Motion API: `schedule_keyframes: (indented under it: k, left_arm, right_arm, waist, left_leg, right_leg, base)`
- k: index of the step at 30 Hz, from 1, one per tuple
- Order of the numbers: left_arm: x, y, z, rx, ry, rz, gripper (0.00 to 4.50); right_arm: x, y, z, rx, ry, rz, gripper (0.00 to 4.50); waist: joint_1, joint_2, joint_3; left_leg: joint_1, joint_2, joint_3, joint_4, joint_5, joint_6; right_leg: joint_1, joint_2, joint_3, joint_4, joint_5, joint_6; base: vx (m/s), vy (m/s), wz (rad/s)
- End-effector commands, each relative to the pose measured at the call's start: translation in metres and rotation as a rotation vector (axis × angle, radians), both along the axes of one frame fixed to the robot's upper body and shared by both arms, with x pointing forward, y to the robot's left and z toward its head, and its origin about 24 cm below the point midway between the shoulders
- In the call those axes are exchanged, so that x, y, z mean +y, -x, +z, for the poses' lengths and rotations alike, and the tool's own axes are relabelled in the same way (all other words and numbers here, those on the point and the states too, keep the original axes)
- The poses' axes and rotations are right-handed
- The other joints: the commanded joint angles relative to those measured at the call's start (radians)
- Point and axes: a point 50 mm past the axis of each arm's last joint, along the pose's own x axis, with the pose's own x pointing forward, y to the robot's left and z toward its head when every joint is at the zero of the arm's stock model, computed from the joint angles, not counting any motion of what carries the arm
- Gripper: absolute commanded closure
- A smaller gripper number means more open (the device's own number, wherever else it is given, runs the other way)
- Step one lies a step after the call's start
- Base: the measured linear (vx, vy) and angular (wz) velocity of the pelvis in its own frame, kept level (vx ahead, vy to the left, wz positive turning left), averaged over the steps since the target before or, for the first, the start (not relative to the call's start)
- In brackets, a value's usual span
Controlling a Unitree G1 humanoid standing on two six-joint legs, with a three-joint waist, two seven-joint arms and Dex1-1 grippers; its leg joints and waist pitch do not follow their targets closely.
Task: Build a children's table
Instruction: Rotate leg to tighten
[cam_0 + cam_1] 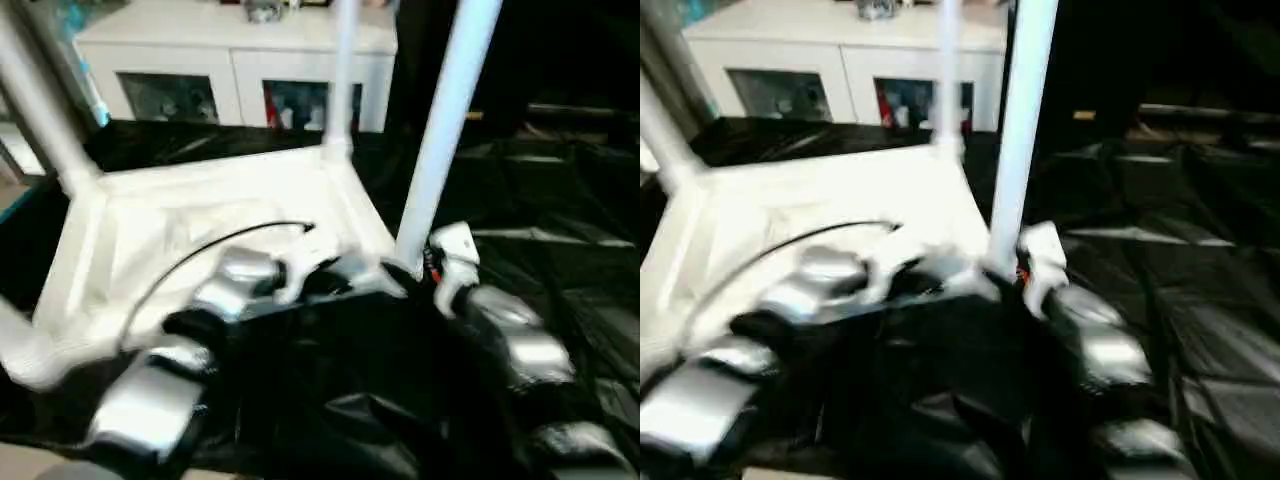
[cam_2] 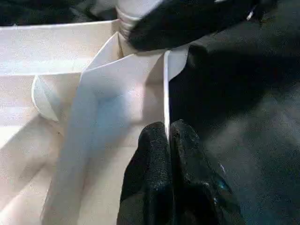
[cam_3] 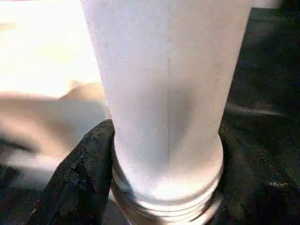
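The children's table top (image 1: 200, 230) lies upside down on black sheeting, its ribbed underside facing up. White legs stand in the far right corner (image 1: 343, 70) and the far left corner (image 1: 35, 100). At the near right corner another leg (image 1: 445, 130) stands almost upright, and its threaded end (image 3: 164, 206) is in the socket. My right gripper (image 3: 166, 187) is shut around the base of this leg, one black finger (image 3: 84, 164) on each side. My left gripper (image 2: 168, 136) is shut on the thin rim (image 2: 166, 84) of the table top, close beside that corner.
A white cabinet (image 1: 230, 60) with glass doors stands behind the table. Wrinkled black sheeting (image 1: 560, 250) covers the surface to the right and in front. My silver forearms (image 1: 150, 400) cross the foreground.
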Motion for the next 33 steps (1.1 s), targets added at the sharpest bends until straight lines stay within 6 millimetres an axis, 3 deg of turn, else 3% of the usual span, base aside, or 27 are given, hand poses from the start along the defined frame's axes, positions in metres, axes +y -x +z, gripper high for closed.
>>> schedule_keyframes:
  k: [1, 3, 5, 10, 14, 16, 19, 24, 28, 33]
  left_arm:
    - [-0.023, -0.003, 0.01, -0.064, 0.01, 0.01, 4.5]
    - [-0.028, -0.003, 0.01, -0.064, 0.017, 0.022, 4.5]
    - [-0.03, -0.003, 0.011, -0.066, 0.023, 0.025, 4.5]
    - [-0.027, 0.0, 0.01, -0.059, 0.04, -0.022, 4.5]
    - [-0.011, 0.006, 0.007, -0.016, 0.022, -0.137, 4.5]
    - [-0.007, 0.007, 0.007, -0.003, 0.028, -0.168, 4.5]
    - [0.002, 0.011, 0.007, 0.015, 0.023, -0.236, 4.5]
    - [0.02, 0.017, 0.009, 0.049, 0.029, -0.341, 4.5]
    - [0.031, 0.019, 0.013, 0.076, 0.056, -0.379, 4.5]
    - [0.037, 0.02, 0.013, 0.082, 0.048, -0.391, 4.5]
  right_arm:
    - [0.02, 0.012, -0.031, 0.169, -0.012, -0.007, 1.77]
    - [0.031, 0.01, -0.027, 0.142, -0.014, 0.022, 1.77]
    - [0.037, 0.009, -0.025, 0.126, -0.013, 0.051, 1.22]
    - [0.041, 0.007, -0.014, 0.044, -0.041, 0.148, 0.73]
    - [0.027, 0.014, -0.003, 0.018, -0.043, 0.35, 0.73]
    - [0.02, 0.019, 0.0, 0.018, -0.023, 0.439, 0.73]
    - [0.007, 0.028, 0.003, 0.035, 0.009, 0.555, 0.73]
    - [-0.017, 0.037, 0.01, 0.062, 0.059, 0.672, 0.73]
    - [-0.029, 0.04, 0.017, 0.074, 0.053, 0.704, 0.73]
    - [-0.031, 0.042, 0.017, 0.086, 0.047, 0.724, 1.06]
  waist:
    - [-0.012, -0.006, -0.047]
    - [-0.017, -0.003, -0.048]
    - [-0.017, 0.0, -0.049]
    - [-0.016, -0.002, -0.05]
    - [-0.007, -0.006, -0.057]
    - [-0.001, -0.005, -0.061]
    - [0.01, -0.005, -0.065]
    - [0.025, -0.012, -0.068]
    - [0.031, -0.007, -0.07]
    - [0.033, -0.009, -0.067]
  left_leg:
    - [0.043, 0.027, -0.034, -0.086, -0.515, -0.034]
    - [0.039, 0.029, -0.037, -0.09, -0.521, -0.026]
    - [0.038, 0.03, -0.036, -0.094, -0.523, -0.023]
    - [0.029, 0.031, -0.037, -0.097, -0.51, -0.014]
    - [0.022, 0.036, -0.031, -0.097, -0.446, 0.011]
    - [0.016, 0.038, -0.023, -0.092, -0.372, 0.032]
    - [0.014, 0.042, -0.014, -0.083, -0.3, 0.065]
    - [0.009, 0.043, -0.012, -0.072, -0.231, 0.089]
    - [0.012, 0.045, -0.01, -0.07, -0.199, 0.1]
    - [0.014, 0.045, -0.009, -0.073, -0.234, 0.083]
  right_leg:
    - [0.008, -0.038, 0.011, -0.111, -0.613, -0.106]
    - [0.013, -0.037, 0.007, -0.113, -0.599, -0.101]
    - [0.013, -0.035, 0.007, -0.116, -0.566, -0.104]
    - [0.018, -0.038, 0.012, -0.106, -0.522, -0.126]
    - [0.03, -0.04, 0.021, -0.093, -0.411, -0.164]
    - [0.035, -0.038, 0.024, -0.076, -0.288, -0.212]
    - [0.038, -0.038, 0.025, -0.066, -0.226, -0.243]
    - [0.042, -0.038, 0.026, -0.048, -0.159, -0.274]
    - [0.04, -0.035, 0.026, -0.038, -0.094, -0.302]
    - [0.039, -0.036, 0.027, -0.044, -0.15, -0.292]
  base:
    - [0.0, 0.0, 0.0]
    - [0.0, 0.0, 0.0]
    - [0.0, 0.0, 0.0]
    - [0.0, 0.0, 0.0]
    - [0.0, 0.0, 0.0]
    - [0.0, 0.0, 0.0]
    - [0.017, -0.006, 0.01]
    - [0.01, -0.004, 0.01]
    - [0.0, 0.0, 0.0]
    - [0.0, 0.0, 0.0]
